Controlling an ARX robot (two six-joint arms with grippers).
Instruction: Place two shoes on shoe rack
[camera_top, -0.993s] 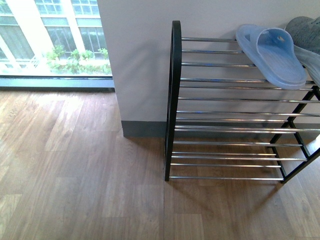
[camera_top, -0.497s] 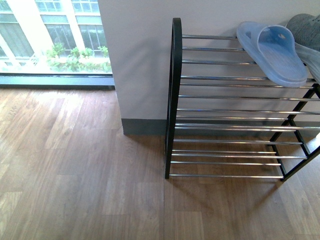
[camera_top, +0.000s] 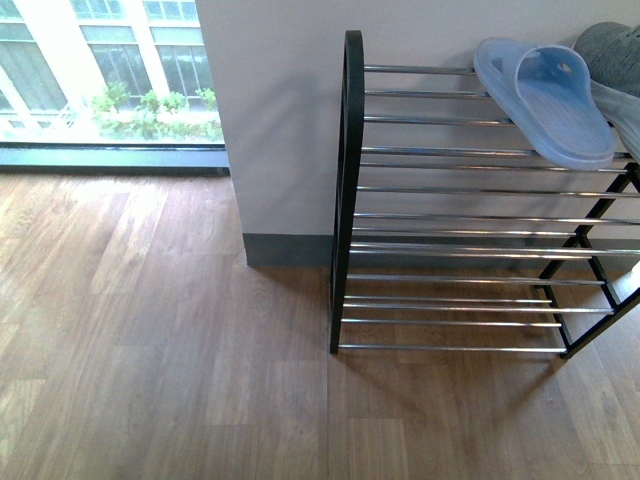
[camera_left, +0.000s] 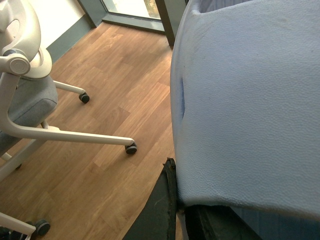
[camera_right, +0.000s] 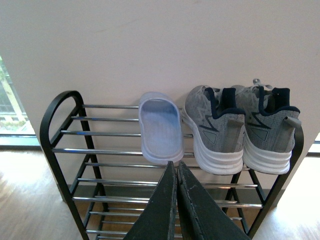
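The two shoes, grey knit sneakers (camera_right: 216, 127) (camera_right: 270, 125) with white soles, stand side by side on the top tier of the shoe rack (camera_right: 65, 150), heels toward the right wrist camera. A light blue slipper (camera_right: 160, 127) lies beside them on the same tier. In the front view the shoe rack (camera_top: 450, 190) stands against the wall, with that slipper (camera_top: 545, 100) and a bit of one sneaker (camera_top: 612, 45) at the right edge. My right gripper (camera_right: 176, 167) is shut and empty, in front of the rack. My left gripper (camera_left: 182, 200) is shut on a second blue slipper (camera_left: 250, 100), which fills its view.
A white-framed office chair (camera_left: 30, 100) on castors stands on the wood floor (camera_left: 115, 85) near the left arm. A wall corner with a grey skirting (camera_top: 285, 250) sits left of the rack, and a window (camera_top: 100, 70) lies beyond it. The rack's two lower tiers hold nothing.
In the front view the rack and slipper have drifted slightly upward in the picture. Nothing on the rack has shifted.
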